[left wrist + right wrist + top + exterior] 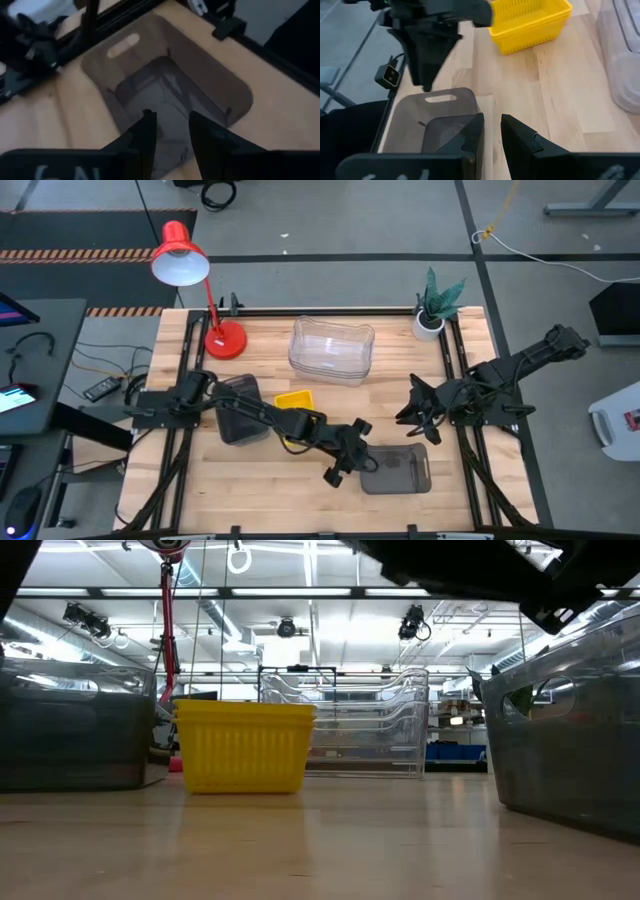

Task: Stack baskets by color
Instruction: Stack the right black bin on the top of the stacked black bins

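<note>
A dark grey basket [398, 470] stands near the table's front edge, right of middle. My left gripper [350, 468] hovers at its left end, open, its fingers [150, 137] pointing slantwise down into the hollow [165, 95]. A second grey basket [238, 412] sits under the left arm, and a yellow basket [295, 400] stands beside it. Clear baskets [332, 350] are nested in a stack at the far middle. My right gripper [412, 412] waits above the table's right side, open by a narrow gap [492, 132] with nothing in it. My left gripper stands over the left end of the grey basket [440, 100], coming slantwise from above and from the table's left. I cannot tell whether its fingers touch the rim or the wall.
A red desk lamp [190, 275] stands at the far left corner and a small potted plant [435, 305] at the far right. Dark rails [455, 380] run along the table's sides. Bare wood [290, 490] lies along the front edge, left of the grey basket.
</note>
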You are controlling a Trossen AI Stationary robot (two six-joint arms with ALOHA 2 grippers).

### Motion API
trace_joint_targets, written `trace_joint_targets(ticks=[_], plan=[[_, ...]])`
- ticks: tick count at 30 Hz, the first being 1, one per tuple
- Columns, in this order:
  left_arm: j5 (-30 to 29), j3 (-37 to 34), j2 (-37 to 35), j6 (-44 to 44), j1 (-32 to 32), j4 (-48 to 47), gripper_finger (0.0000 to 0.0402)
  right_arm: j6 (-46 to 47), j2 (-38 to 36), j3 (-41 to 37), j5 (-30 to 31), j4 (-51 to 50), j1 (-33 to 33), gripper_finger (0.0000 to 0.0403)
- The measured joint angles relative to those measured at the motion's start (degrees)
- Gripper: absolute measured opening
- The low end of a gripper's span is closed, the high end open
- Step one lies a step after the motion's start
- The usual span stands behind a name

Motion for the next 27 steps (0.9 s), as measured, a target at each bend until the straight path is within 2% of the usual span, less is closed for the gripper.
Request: trace_joint_targets(ticks=[8,16,27], plan=[[4.79,11.55,6.35,2.79,0.52,-14.86,0.0123,-0.44,-1.19,0.00,2.80,-1.94,0.00,0.0071],[5.90,11.86,7.37,8.13,0.63,-17.08,0.0133,-0.67,-1.69,0.00,3.37,-2.25,0.00,0.0071],[6.93,11.79,8.08,10.41,0.72,-17.66,0.0119,-1.33,-1.82,0.02,4.58,-1.55,0.00,0.0071]])
